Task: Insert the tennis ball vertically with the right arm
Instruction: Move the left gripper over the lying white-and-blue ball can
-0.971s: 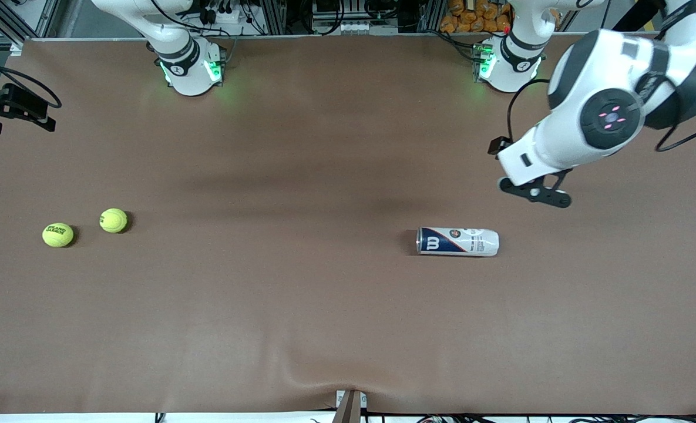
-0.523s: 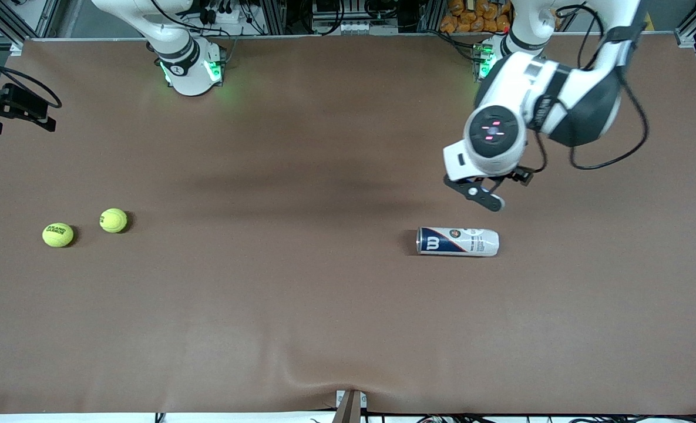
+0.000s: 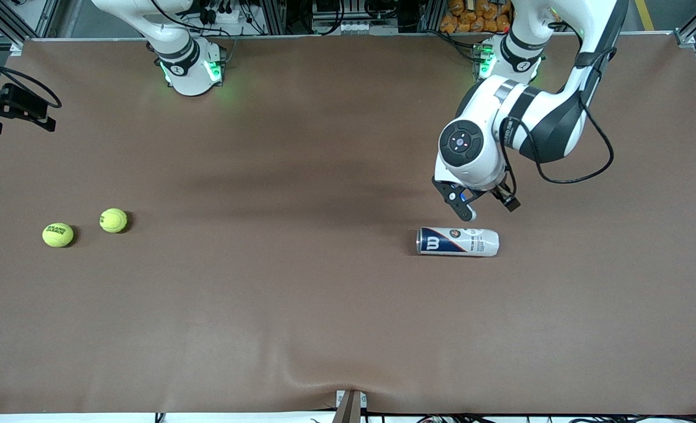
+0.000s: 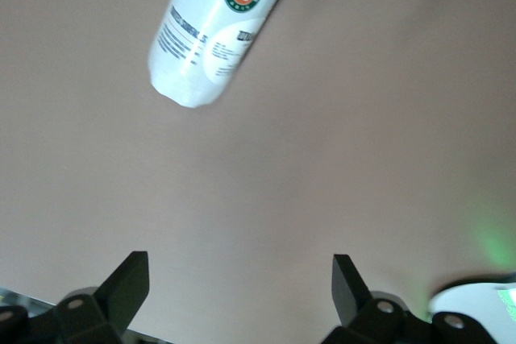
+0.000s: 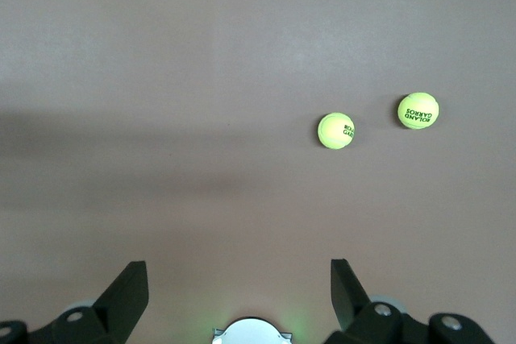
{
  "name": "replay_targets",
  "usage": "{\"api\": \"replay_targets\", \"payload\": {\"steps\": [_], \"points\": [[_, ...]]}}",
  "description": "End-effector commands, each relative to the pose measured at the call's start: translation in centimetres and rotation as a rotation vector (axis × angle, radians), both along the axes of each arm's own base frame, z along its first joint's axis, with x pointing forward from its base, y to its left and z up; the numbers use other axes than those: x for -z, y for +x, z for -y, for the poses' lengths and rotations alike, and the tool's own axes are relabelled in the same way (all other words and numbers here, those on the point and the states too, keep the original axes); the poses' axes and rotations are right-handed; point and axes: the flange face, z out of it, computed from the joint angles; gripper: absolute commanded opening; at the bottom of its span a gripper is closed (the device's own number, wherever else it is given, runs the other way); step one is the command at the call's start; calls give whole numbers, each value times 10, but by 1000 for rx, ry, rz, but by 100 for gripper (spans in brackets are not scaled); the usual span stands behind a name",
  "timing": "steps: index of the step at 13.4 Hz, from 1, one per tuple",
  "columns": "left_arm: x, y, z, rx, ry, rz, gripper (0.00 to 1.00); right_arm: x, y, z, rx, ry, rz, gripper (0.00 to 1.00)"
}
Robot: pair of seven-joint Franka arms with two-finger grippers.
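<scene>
End effector first: we see the left end effector [image 3: 470, 205] hanging released and empty over the worktop [image 3: 324, 294], just above the can [image 3: 457, 241], on the side of the can that faces the arm bases. In the left wrist view its two fingers [image 4: 129, 283] stand wide apart with only bare surface between them, and the can [image 4: 218, 26] shows a little way ahead of them, untouched.

We find the right end effector [image 5: 238, 288] at the edge of the front view; its arm waits at its own end of the worktop. In the right wrist view its fingers [image 5: 345, 283] are likewise spread wide and hold nothing.

Taking the can as our landmark, the brown worktop stretches away from it on all sides. The can lies on its side, white with a dark blue band toward its open end, which points to the right arm's end of the worktop.

Two tennis balls [image 3: 113, 220] lie well apart from the can, toward the right arm's end. They sit near each other but not touching; the second ball [image 3: 57, 235] is the farther from the can and slightly nearer the front camera.
</scene>
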Motion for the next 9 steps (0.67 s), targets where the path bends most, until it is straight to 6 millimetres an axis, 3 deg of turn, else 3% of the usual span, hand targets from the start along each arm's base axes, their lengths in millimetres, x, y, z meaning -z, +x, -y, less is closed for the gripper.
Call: {"api": "replay_targets", "payload": {"steps": [1, 9], "points": [[16, 1, 2, 161, -19, 9, 100, -3, 0, 3, -1, 16, -1, 100], [80, 23, 3, 443, -34, -131, 100, -3, 0, 3, -1, 16, -1, 100]]}}
